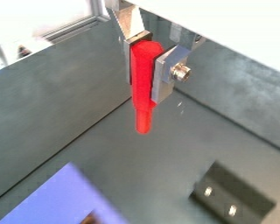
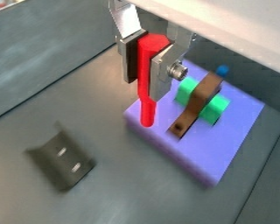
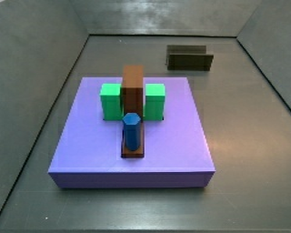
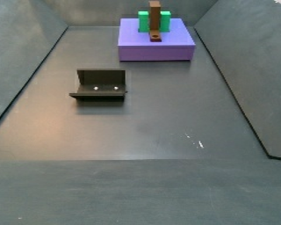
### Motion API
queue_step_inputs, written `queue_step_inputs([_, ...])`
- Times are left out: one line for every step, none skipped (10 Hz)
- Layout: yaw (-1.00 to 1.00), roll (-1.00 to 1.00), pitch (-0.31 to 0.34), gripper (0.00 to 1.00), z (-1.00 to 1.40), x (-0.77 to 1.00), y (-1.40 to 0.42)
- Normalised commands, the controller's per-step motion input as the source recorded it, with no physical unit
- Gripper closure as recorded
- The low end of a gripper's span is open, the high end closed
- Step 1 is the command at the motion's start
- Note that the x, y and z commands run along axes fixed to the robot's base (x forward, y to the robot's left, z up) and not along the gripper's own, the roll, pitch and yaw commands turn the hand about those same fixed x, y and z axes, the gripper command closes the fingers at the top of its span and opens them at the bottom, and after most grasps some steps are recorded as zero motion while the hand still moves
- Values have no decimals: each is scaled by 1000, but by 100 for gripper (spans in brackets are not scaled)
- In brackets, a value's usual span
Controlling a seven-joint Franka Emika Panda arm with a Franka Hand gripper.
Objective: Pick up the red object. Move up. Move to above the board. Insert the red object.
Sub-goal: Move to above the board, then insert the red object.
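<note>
I've got gripper (image 2: 150,63) clamped on red object (image 2: 147,83), lifted off floor. Next: I'd keep it vertical and centre over board (image 2: 198,105) before descending.

Both side views leave out the tool (image 1: 152,61), whose pads hide the red object's (image 1: 143,87) upper sides.

Illumination is even, diffuse and overhead in all four views, with only soft, short shadows beside the board (image 3: 134,91) and the fixture (image 4: 101,85). A small specular glint marks the grey floor (image 4: 192,139) in a side view. Both wrist views are soft and slightly blurred, the gripper (image 1: 146,54) holding the red object (image 1: 143,83) brightly lit, with overexposed white patches behind it.
</note>
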Motion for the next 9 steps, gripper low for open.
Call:
queue_step_inputs([16,0,67,100,209,15,-1400])
queue_step_inputs([15,6,80,100,213,28,-1400])
queue_step_inputs([10,-7,104,100,212,56,-1400])
queue_step_inputs([9,10,141,100,156,80,-959])
queue_step_inputs([8,10,159,100,110,88,-592])
queue_step_inputs([8,13,146,100,69,86,-356])
queue_step_inputs([7,20,127,100,49,64,-223])
queue_step_inputs([-197,-109,-43,100,-211,0,574])
queue_step_inputs([-223,-137,-99,100,-417,0,686])
